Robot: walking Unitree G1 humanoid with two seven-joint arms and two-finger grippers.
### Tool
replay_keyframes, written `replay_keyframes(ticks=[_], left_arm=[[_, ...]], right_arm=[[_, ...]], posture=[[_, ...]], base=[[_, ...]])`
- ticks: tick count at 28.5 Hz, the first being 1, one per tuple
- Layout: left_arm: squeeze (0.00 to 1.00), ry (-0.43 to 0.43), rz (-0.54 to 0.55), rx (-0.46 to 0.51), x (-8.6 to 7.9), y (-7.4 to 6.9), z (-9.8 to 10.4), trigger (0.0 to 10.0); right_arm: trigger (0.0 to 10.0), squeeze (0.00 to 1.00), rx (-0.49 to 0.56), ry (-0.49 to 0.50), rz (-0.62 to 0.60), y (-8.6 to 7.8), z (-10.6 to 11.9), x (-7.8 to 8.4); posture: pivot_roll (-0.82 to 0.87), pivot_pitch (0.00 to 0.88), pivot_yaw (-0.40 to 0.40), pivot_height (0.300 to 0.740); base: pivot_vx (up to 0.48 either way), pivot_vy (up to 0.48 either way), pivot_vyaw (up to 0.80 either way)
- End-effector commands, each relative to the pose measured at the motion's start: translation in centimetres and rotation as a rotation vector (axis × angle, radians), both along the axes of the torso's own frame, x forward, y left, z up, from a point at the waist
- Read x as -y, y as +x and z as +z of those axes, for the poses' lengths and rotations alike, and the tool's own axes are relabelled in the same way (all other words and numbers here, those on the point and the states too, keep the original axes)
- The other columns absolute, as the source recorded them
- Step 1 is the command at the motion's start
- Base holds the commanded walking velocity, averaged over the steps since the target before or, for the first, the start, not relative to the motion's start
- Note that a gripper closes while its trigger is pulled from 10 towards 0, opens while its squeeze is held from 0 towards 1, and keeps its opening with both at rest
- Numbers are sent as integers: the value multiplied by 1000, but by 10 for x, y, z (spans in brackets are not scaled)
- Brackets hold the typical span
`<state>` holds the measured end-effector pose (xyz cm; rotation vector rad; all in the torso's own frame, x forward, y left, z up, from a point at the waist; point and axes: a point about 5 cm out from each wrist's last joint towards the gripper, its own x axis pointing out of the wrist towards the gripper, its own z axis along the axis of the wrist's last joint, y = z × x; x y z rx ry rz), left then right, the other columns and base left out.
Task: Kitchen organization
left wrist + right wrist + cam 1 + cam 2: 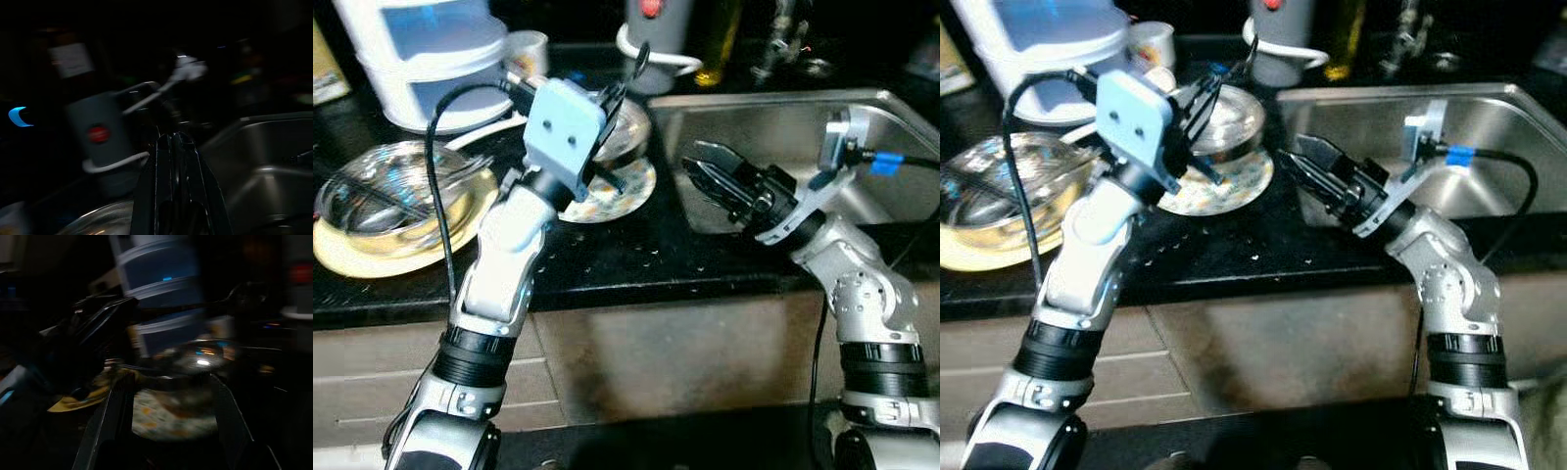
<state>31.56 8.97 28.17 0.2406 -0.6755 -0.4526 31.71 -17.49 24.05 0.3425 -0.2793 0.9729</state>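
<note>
The black stone table (636, 259) carries the dirty dishes on the robot's left side, and the stainless steel sink (901, 127) is sunk into it on the right, probably so that the dishes can go from the table into the sink for washing. Behind the dishes stands a tall white plastic container with round tiers (421, 59). Near the left edge, a clear glass bowl (382, 191) sits on a wide pale yellow plate (372, 257); some cutlery seems to lie inside the bowl. In the middle, a shiny steel bowl (1234, 117) rests on a round flowered plate (1229, 191), just beside the sink rim. The left gripper (1209, 98) is above this steel bowl, with its jaws pressed together and a spoon-like utensil between them. They do not touch the bowl. The right gripper (705, 168) waits over the sink's near corner and points toward the flowered plate; its jaws stand wide apart and hold nothing.
</note>
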Motion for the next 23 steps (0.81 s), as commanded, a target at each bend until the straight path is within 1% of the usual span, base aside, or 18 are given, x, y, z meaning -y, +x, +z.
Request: replay_keyframes(ticks=[1,9,15,17,18,19,20,21,22,23], left_arm=[[0,2,-19,0,2,-3,1,0],[0,13,-66,-34,7,-3,-3,0],[0,19,-74,-66,6,0,-8,0],[0,21,-69,-76,5,2,-10,0],[0,18,-48,-97,1,7,-13,0],[0,18,-48,-97,1,7,-13,0],[0,13,-39,-105,-1,9,-14,392],[0,18,-19,-120,-4,13,-16,9137],[0,22,-4,-132,-6,16,-18,10000],[0,22,-4,-132,-6,16,-18,10000]], right_arm=[[10000,0,2,18,-27,1,1,4],[10000,0,-10,22,-77,6,2,7],[10000,0,-10,-19,-118,8,-2,8],[10000,0,-15,-26,-124,9,-3,8],[10000,0,-22,-36,-128,10,-5,7],[10000,0,-22,-36,-128,10,-5,7],[10000,0,-24,-38,-128,10,-6,7],[10000,0,-24,-39,-129,10,-6,7],[10000,0,-25,-40,-131,10,-6,7],[10000,0,-25,-40,-131,10,-6,7]], posture=[[24,49,-15,732],[23,47,-10,732],[22,46,-9,732],[20,45,-8,732],[18,43,-5,732],[18,43,-5,732],[18,43,-5,732],[17,42,-5,732],[16,40,-5,732],[16,40,-5,732]], base=[[0,0,-788],[0,0,-783],[0,0,-784],[0,0,0],[0,0,0],[0,0,0],[0,0,0],[0,0,0],[0,0,0],[0,0,0]])
